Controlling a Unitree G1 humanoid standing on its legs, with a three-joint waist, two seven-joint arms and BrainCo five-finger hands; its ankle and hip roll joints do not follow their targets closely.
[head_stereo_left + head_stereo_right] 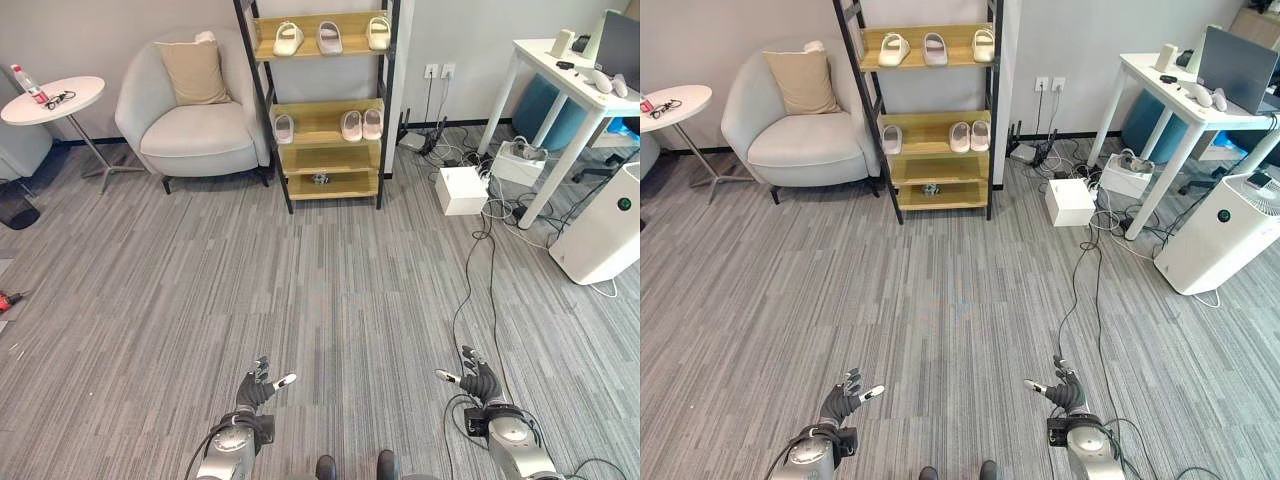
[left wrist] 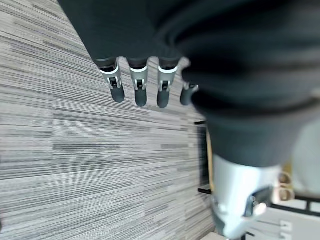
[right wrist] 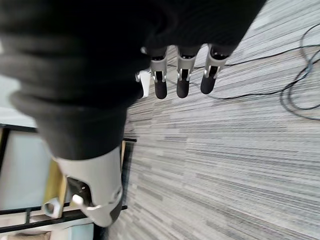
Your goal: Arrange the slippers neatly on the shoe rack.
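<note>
Left hand [image 1: 256,388] seen low near, over grey carpet [image 1: 300,290], fingers straight and spread, nothing held. Right hand [image 1: 478,380] seen near right, fingers likewise extended and apart, empty. Black cables [image 1: 480,270] trailed across carpet at right. Far ahead, shoe rack [image 1: 325,105] stood against wall. Three pale slippers [image 1: 330,37] set on top shelf; three more [image 1: 350,125] on middle shelf, one left, pair right. Armchair [image 1: 195,110] placed left of rack; white desk [image 1: 575,90] far right.
</note>
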